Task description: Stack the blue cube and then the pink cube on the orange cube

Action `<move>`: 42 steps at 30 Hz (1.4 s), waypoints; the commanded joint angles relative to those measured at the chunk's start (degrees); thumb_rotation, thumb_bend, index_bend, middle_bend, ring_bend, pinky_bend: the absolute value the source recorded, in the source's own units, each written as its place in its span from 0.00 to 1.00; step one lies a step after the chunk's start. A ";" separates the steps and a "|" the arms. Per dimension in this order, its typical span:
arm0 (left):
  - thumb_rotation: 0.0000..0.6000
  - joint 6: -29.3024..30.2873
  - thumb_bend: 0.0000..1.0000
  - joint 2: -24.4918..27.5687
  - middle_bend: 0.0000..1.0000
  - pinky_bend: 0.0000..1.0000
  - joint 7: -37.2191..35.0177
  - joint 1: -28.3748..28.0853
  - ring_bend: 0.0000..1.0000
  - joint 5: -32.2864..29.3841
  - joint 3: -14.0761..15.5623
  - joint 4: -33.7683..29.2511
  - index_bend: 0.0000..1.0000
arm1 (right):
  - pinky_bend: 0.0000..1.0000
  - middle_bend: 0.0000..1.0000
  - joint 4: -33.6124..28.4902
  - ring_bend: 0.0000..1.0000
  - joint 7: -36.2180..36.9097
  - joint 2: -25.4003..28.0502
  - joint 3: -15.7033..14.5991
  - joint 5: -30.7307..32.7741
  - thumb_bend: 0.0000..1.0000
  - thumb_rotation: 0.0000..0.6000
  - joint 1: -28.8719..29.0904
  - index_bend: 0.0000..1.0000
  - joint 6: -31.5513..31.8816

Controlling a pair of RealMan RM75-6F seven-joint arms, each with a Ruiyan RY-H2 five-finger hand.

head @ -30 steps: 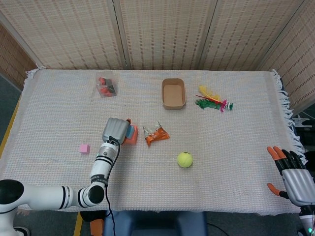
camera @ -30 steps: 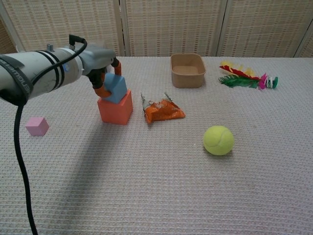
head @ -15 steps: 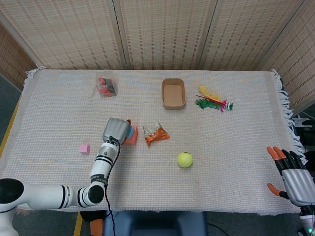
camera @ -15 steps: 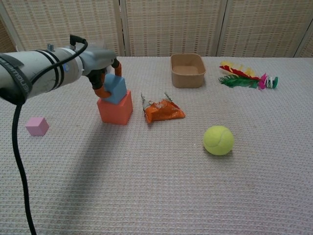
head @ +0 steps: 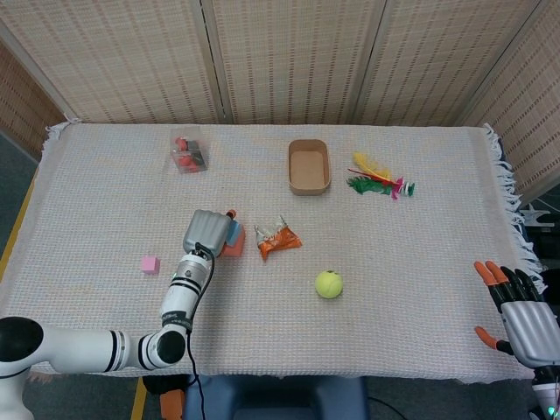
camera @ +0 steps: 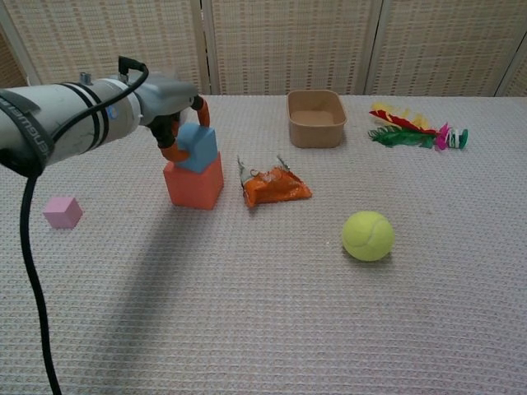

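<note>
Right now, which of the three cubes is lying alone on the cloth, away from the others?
The pink cube. The blue cube sits on the orange cube, at the left hand.

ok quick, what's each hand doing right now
Left hand: letting go of the blue cube, which sits on the orange cube.
Right hand: open, fingers apart, holding nothing, at the table's edge.

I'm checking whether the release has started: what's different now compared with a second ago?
The left hand's fingers have spread away from the blue cube, which now sits on the orange cube; whether a fingertip touches it, I cannot tell. The pink cube, tennis ball, and right hand have not moved.
</note>
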 commanded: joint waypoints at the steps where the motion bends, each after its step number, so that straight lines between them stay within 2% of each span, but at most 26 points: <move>1: 1.00 0.06 0.37 0.15 1.00 1.00 0.10 -0.05 1.00 -0.16 0.06 -0.28 0.19 | 0.00 0.00 0.01 0.00 0.02 0.01 0.00 0.00 0.11 1.00 -0.01 0.00 0.01; 12: 1.00 1.91 0.37 2.34 1.00 1.00 0.85 0.86 1.00 0.45 1.67 -4.62 0.15 | 0.00 0.00 0.07 0.00 0.05 0.02 -0.08 -0.28 0.11 1.00 -0.15 0.00 0.30; 15: 1.00 4.61 0.37 4.78 1.00 1.00 -0.89 3.59 1.00 5.05 4.54 -9.46 0.15 | 0.00 0.00 0.03 0.00 0.20 0.12 -0.17 -0.49 0.11 1.00 -0.21 0.00 0.41; 17: 1.00 8.58 0.37 8.39 1.00 1.00 -3.83 8.12 1.00 11.34 9.10 -15.11 0.14 | 0.00 0.00 -0.04 0.00 0.31 0.19 -0.34 -0.90 0.11 1.00 -0.38 0.00 0.72; 19: 1.00 10.44 0.36 10.60 1.00 1.00 -7.60 11.42 1.00 17.55 11.98 -17.31 0.14 | 0.00 0.00 -0.04 0.00 0.13 0.10 -0.46 -1.15 0.11 1.00 -0.43 0.00 0.77; 22: 1.00 11.09 0.36 12.61 1.00 1.00 -12.04 14.40 1.00 23.14 13.80 -18.11 0.12 | 0.00 0.00 -0.03 0.00 -0.44 -0.21 -0.67 -1.39 0.11 1.00 -0.35 0.00 0.44; 27: 1.00 11.95 0.36 14.38 1.00 1.00 -16.06 18.11 1.00 29.15 15.75 -18.15 0.11 | 0.00 0.00 -0.24 0.00 -1.18 -0.50 -0.79 -1.59 0.11 1.00 -0.26 0.00 0.22; 31: 1.00 11.21 0.36 14.63 1.00 1.00 -17.51 20.82 1.00 30.50 17.81 -17.31 0.11 | 0.00 0.00 -0.22 0.00 -1.46 -0.65 -0.78 -1.39 0.11 1.00 -0.14 0.00 -0.10; 35: 1.00 9.44 0.36 13.39 1.00 1.00 -20.07 23.42 1.00 32.04 19.63 -13.72 0.13 | 0.00 0.00 -0.22 0.00 -1.67 -0.75 -0.76 -1.30 0.11 1.00 -0.08 0.00 -0.24; 42: 1.00 4.28 0.36 10.65 1.00 1.00 -23.52 25.40 1.00 29.39 18.29 -6.22 0.14 | 0.00 0.00 -0.25 0.00 -1.97 -0.89 -0.87 -1.42 0.11 1.00 -0.19 0.00 -0.10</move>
